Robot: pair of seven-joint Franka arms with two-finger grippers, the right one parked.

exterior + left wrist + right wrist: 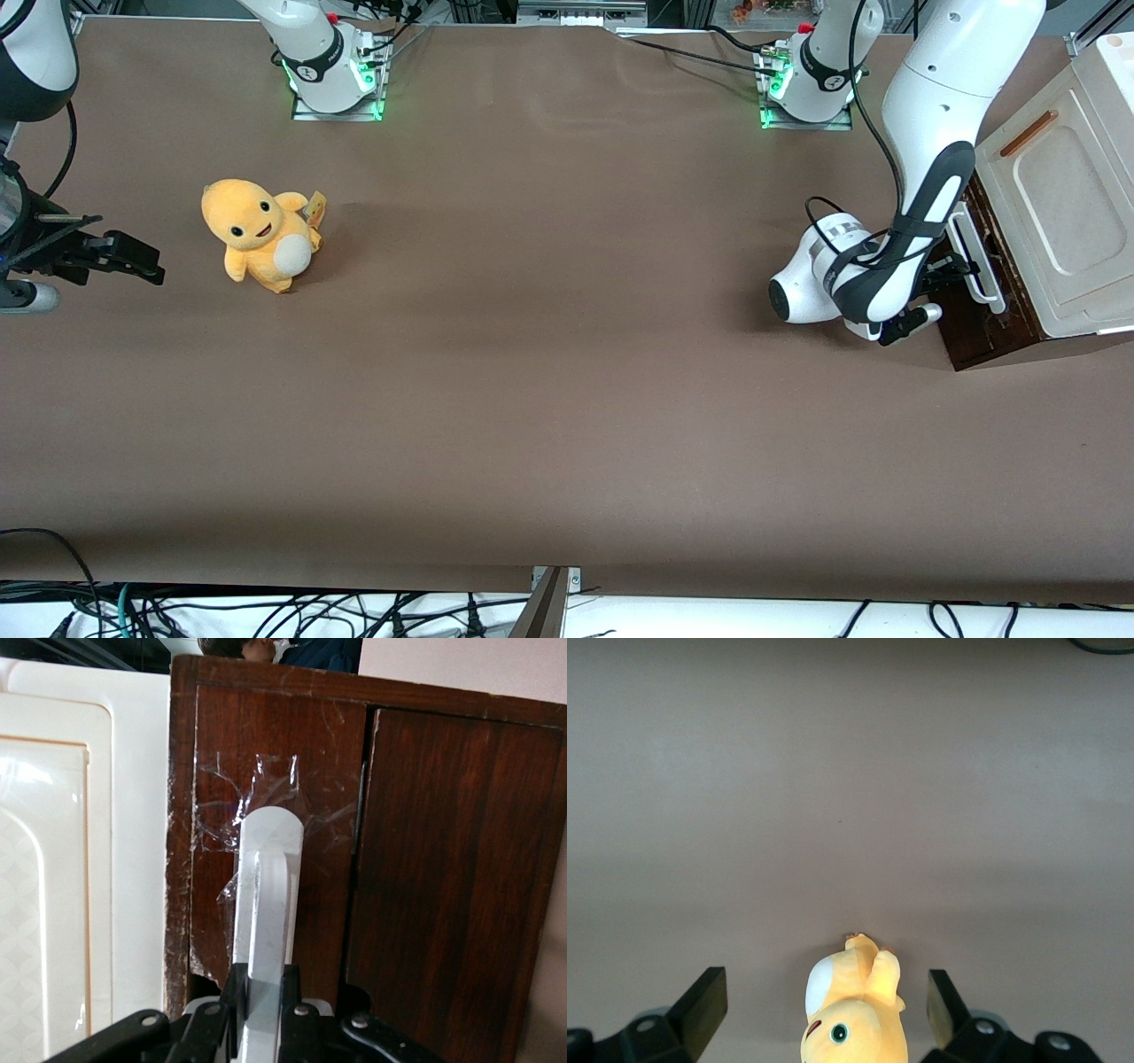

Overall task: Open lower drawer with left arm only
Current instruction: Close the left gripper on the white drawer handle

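Observation:
The lower drawer (988,332) has a dark brown wood front (266,753) and a long white bar handle (976,257), and sits at the working arm's end of the table. The left arm (930,115) reaches down in front of it. My gripper (955,268) is at the handle. In the left wrist view the gripper (264,992) is shut on the white bar handle (267,895), with one black finger (232,988) pressed against each side of the bar. Clear tape covers the wood around the handle's end. Nothing of the drawer's inside shows.
A cream-white panel (1063,204) with a thin orange-brown handle (1028,133) lies above the drawer front. A yellow plush toy (257,232) stands on the brown table toward the parked arm's end. A second dark wood panel (443,868) adjoins the drawer front.

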